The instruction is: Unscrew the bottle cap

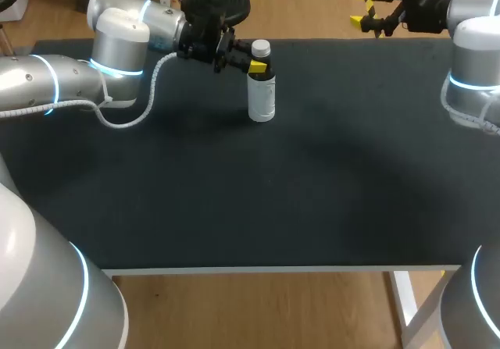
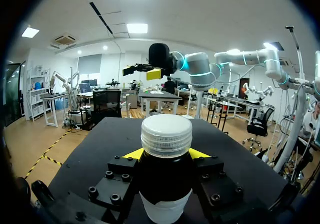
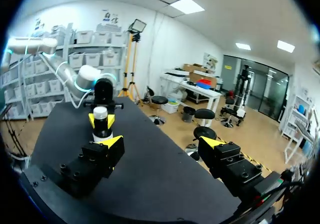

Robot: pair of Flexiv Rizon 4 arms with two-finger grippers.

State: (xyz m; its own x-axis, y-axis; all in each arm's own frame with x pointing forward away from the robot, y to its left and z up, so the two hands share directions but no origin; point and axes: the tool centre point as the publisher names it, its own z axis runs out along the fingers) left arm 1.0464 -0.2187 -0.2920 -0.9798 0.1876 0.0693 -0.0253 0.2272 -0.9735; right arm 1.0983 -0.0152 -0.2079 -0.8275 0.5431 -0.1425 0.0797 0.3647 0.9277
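The bottle (image 1: 262,99) stands upright on the counter (image 1: 312,193), toward 12 o'clock from its middle, with the cap (image 1: 261,49) on top. The left pincer (image 1: 256,66), at the bottle's 9 o'clock, clasps it below the cap. The right pincer (image 1: 366,15) hangs at 1 o'clock, well apart, past the counter's far edge.

My rig sits in a robotics lab: other robot arms (image 2: 64,77) stand at workbenches (image 2: 52,96), shelves (image 3: 75,58) hold storage bins (image 3: 84,36), and hazard tape (image 2: 47,152) marks the wooden floor (image 2: 22,139).
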